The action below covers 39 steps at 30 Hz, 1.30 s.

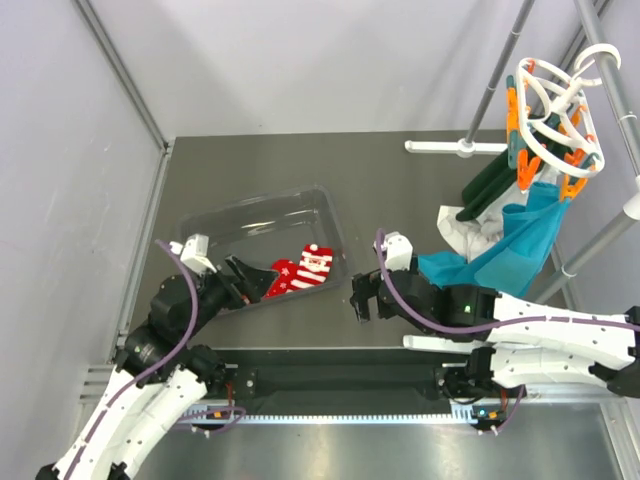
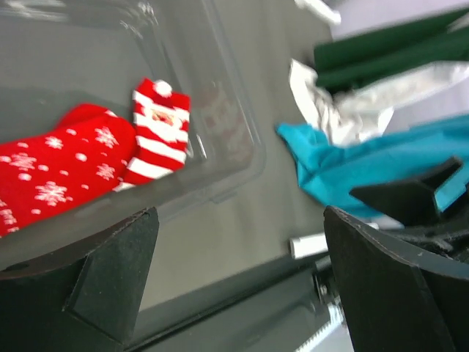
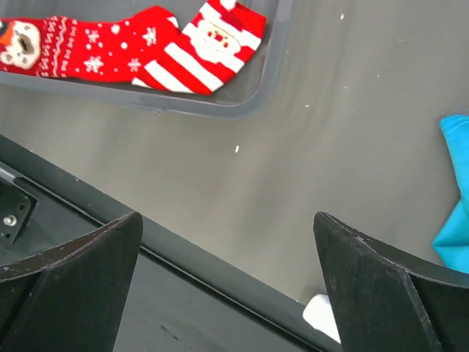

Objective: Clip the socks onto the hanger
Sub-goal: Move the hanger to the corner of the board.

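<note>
Two red socks lie side by side in a clear plastic bin (image 1: pixel 252 212). The striped Santa sock (image 1: pixel 312 265) (image 2: pixel 160 132) (image 3: pixel 209 48) is on the right and the snowflake-dotted sock (image 1: pixel 280 282) (image 2: pixel 58 169) (image 3: pixel 102 44) on the left. The white round hanger (image 1: pixel 555 105) with orange pegs hangs from a pole at the far right. My left gripper (image 1: pixel 243 280) (image 2: pixel 238 220) is open and empty at the bin's near left corner, close to the snowflake sock. Right of the bin, my right gripper (image 1: pixel 360 297) (image 3: pixel 227 220) hovers over bare table, open and holding nothing.
A teal cloth (image 1: pixel 510 245), a dark green garment (image 1: pixel 490 180) and a white cloth (image 1: pixel 465 230) hang from the hanger's pegs down to the table. Grey rack poles (image 1: pixel 500 70) and a white foot bar (image 1: pixel 455 147) stand at the back right. Walls enclose the left and back.
</note>
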Each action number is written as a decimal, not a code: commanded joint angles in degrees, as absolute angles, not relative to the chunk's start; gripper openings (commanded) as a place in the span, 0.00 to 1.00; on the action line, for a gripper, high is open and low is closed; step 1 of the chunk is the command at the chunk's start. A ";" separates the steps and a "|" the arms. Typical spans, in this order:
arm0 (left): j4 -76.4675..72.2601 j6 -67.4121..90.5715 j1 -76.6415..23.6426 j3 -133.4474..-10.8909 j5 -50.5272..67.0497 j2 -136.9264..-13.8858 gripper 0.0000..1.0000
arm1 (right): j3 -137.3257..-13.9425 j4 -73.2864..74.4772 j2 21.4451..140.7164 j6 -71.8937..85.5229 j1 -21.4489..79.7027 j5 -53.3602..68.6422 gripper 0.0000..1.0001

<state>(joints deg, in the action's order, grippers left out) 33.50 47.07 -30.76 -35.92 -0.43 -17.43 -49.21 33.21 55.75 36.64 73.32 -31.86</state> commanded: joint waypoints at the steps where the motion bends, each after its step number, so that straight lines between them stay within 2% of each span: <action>1: 24.04 45.26 -30.59 -37.35 8.49 -20.30 0.98 | -53.78 36.47 57.04 36.48 72.95 -32.96 1.00; 8: -5.40 54.40 -30.59 -37.17 21.16 -29.16 0.90 | -58.61 35.07 54.94 32.96 72.95 -25.67 1.00; 10: -8.08 55.10 -30.59 -38.14 22.93 -33.98 0.85 | -59.50 33.67 52.92 32.52 72.95 -24.18 1.00; 15: -17.02 57.56 -30.67 -41.04 26.62 -40.60 0.83 | -65.64 34.01 51.59 27.52 77.49 -25.12 1.00; 18: -18.89 58.80 -30.93 -43.50 28.90 -44.90 0.82 | -71.53 39.62 53.60 26.46 82.77 -33.88 1.00; 21: -19.42 58.71 -33.21 -45.17 28.66 -48.42 0.80 | -73.83 45.95 53.44 28.64 83.58 -40.57 1.00; 25: -20.04 56.61 -39.71 -46.32 24.89 -52.19 0.78 | -67.79 49.48 48.44 35.31 83.58 -49.46 0.88; 29: -16.98 52.92 -49.54 -52.18 23.03 -59.22 0.75 | -63.12 49.65 43.78 36.38 83.50 -56.49 0.88; 33: -16.17 50.36 -53.16 -56.33 21.45 -63.97 0.75 | -60.56 50.89 37.82 36.91 81.57 -59.76 0.85; 36: -16.61 50.27 -54.49 -57.57 20.31 -65.91 0.74 | -59.42 54.91 34.90 42.25 79.90 -62.13 0.80; 39: -18.80 50.54 -56.25 -58.09 20.48 -68.37 0.73 | -59.59 66.86 33.49 56.22 79.45 -65.12 0.72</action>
